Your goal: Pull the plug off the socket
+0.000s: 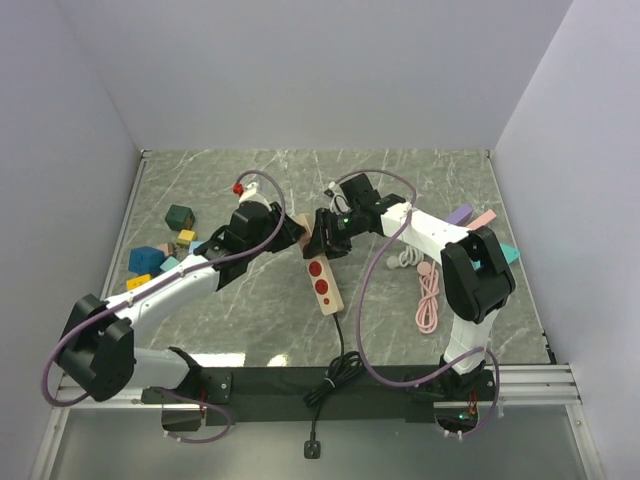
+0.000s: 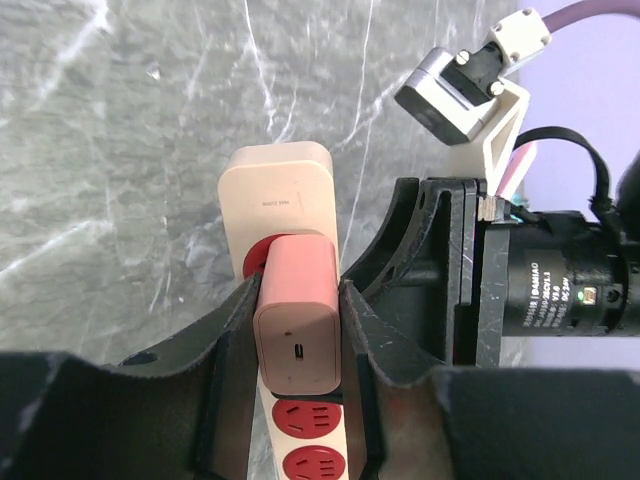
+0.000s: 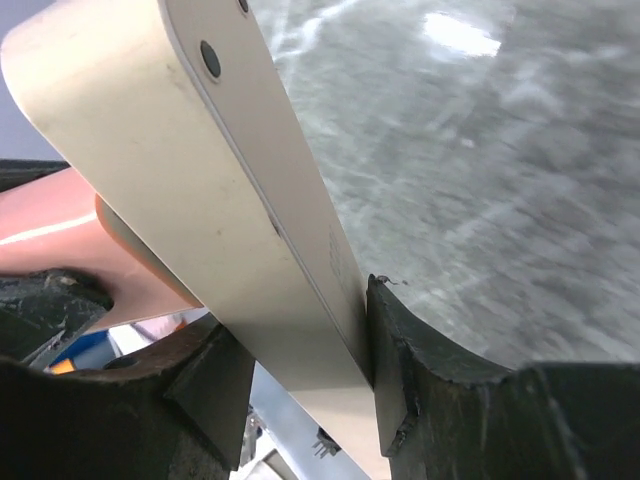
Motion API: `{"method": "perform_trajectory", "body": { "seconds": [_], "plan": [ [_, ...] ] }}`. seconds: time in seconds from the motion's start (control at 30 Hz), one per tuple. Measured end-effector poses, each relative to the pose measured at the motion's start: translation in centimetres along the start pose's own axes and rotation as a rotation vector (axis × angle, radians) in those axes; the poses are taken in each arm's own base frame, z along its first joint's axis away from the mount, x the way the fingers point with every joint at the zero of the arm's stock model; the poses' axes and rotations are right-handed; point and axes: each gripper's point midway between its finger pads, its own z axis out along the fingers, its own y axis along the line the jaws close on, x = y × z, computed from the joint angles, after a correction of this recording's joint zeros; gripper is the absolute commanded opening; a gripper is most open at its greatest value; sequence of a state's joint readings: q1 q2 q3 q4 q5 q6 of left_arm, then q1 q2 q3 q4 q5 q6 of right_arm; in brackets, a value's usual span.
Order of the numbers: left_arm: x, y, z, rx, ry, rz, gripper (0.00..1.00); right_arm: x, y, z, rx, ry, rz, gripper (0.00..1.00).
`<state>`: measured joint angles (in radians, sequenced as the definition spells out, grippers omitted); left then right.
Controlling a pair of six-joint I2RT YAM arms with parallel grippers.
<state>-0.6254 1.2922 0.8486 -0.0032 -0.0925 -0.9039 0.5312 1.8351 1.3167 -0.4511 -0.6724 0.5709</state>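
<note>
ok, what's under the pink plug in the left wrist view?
The beige power strip, with the rim of a red socket peeking out beside it. The socket's holes and the prongs of the plug are covered.

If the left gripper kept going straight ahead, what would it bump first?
The left gripper pinches the pink plug, so it would likely press into the cream power strip behind it. Beyond is the marble table. Depth is unclear.
</note>
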Motion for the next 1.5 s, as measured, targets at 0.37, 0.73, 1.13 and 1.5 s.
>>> {"method": "perform_trajectory", "body": {
  "seconds": [0.37, 0.73, 1.13, 1.5],
  "plan": [
    [1.6, -1.7, -0.3, 0.056, 0.102, 0.037, 0.0, -6.5, -12.9, -2.6, 0.395, -0.242, 0.382, 0.0],
    [-3.1, 1.1, -1.0, 0.002, 0.001, 0.047, 0.0, -7.1, -13.2, -3.2, 0.409, -0.306, 0.319, 0.0],
    [-11.0, 19.6, 3.0, -0.389, -0.022, -0.097, 0.0, -3.8, -13.8, -4.6, 0.454, -0.252, 0.263, 0.0],
    [-12.3, 27.9, 3.9, -0.529, 0.052, -0.18, 0.01, -6.9, -19.2, -9.6, 0.64, -0.314, 0.435, 0.0]
  ]
}}
